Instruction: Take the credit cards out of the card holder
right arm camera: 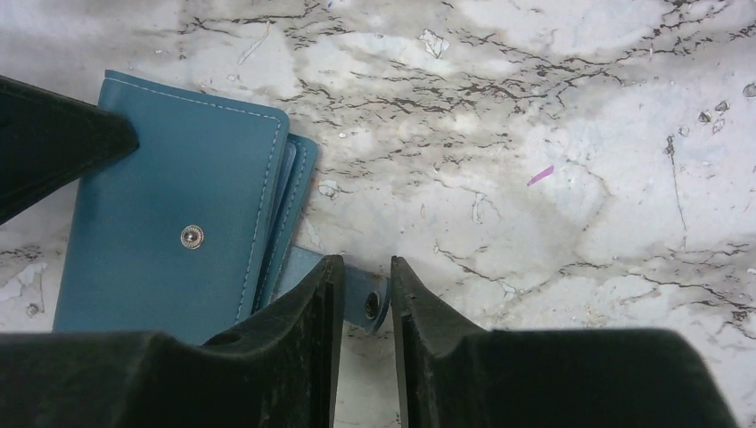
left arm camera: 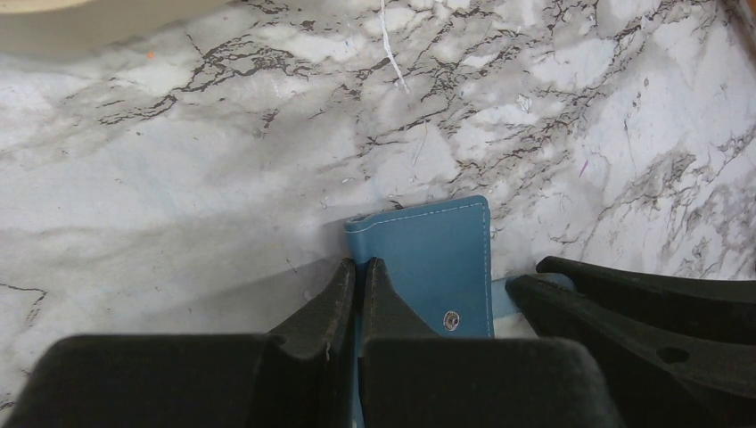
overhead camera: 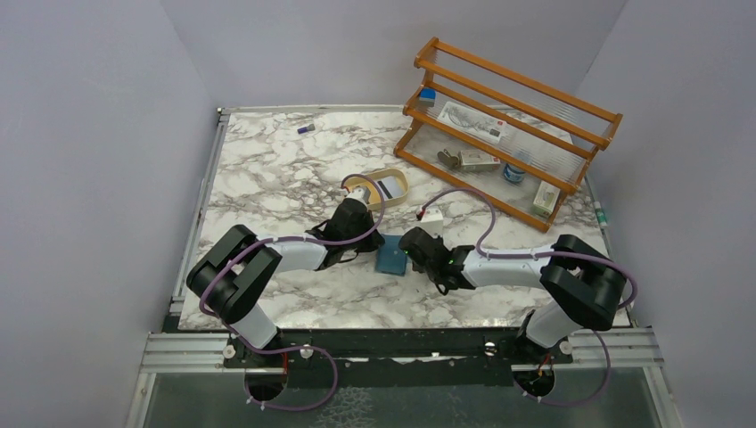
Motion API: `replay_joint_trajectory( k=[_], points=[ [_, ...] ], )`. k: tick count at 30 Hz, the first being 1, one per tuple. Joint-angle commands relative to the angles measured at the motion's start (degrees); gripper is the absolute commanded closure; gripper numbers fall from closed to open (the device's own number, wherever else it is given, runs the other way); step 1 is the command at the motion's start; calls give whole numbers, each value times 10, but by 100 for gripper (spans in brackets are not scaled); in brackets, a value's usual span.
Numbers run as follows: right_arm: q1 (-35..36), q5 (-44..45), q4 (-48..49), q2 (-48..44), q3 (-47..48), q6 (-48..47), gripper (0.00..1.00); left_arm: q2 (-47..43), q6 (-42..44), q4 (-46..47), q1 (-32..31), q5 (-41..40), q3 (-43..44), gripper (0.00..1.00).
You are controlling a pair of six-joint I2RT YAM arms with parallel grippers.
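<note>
The card holder [right arm camera: 169, 223] lay flat on the marbled worktop [overhead camera: 267, 169], in the near middle, between the two arms. It was folded shut, teal cover up, with a metal snap stud showing on that cover. Its snap tab [right arm camera: 367, 301] was unfastened and stuck out from one long edge, lying on the worktop. Along that same edge the stacked inner layers showed a lighter blue.

The right gripper [right arm camera: 365, 267] had its fingers set narrow, one on each side of the snap tab, with the tab filling most of the gap between them. Whether they actually pinched it could not be told. The left gripper [left arm camera: 359, 272] stood at the opposite edge of the card holder. Its fingers were pressed together with no gap, their tips at the cover's edge, and that edge was caught between them.

Just beyond the left gripper sat a tan oval tray [overhead camera: 363, 183], and a white card [overhead camera: 390, 187] with a dark stripe lay in it. The small white block at the right gripper was part of the gripper itself, its camera housing. Farther back on the right stood an orange wooden rack [overhead camera: 535, 89] with a few small items on its shelves. A tiny purplish item [overhead camera: 306, 130] lay alone near the far left edge.
</note>
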Motion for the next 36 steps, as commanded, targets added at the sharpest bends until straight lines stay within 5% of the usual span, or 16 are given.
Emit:
replay_joint_trajectory(
  k=[1, 6, 11, 16, 21, 36],
  points=[
    [-7, 7, -24, 0, -9, 30, 75, 2, 14, -51, 3, -39, -16, 100],
    [-7, 1, -21, 6, -11, 35, 99, -1, 13, -44, 3, -38, -24, 100],
    [-9, -5, -6, -8, -18, 30, 99, 2, 9, -40, 3, -32, -25, 98],
    [-28, -26, 23, -46, -47, 28, 99, 8, 13, -36, 3, -5, -20, 70],
    [-41, -24, 22, -75, -62, 14, 99, 2, 12, -37, 3, 11, -15, 59],
    [-46, -4, -22, -233, -38, -70, 99, -61, 10, -46, 6, 25, -14, 55]
  ],
)
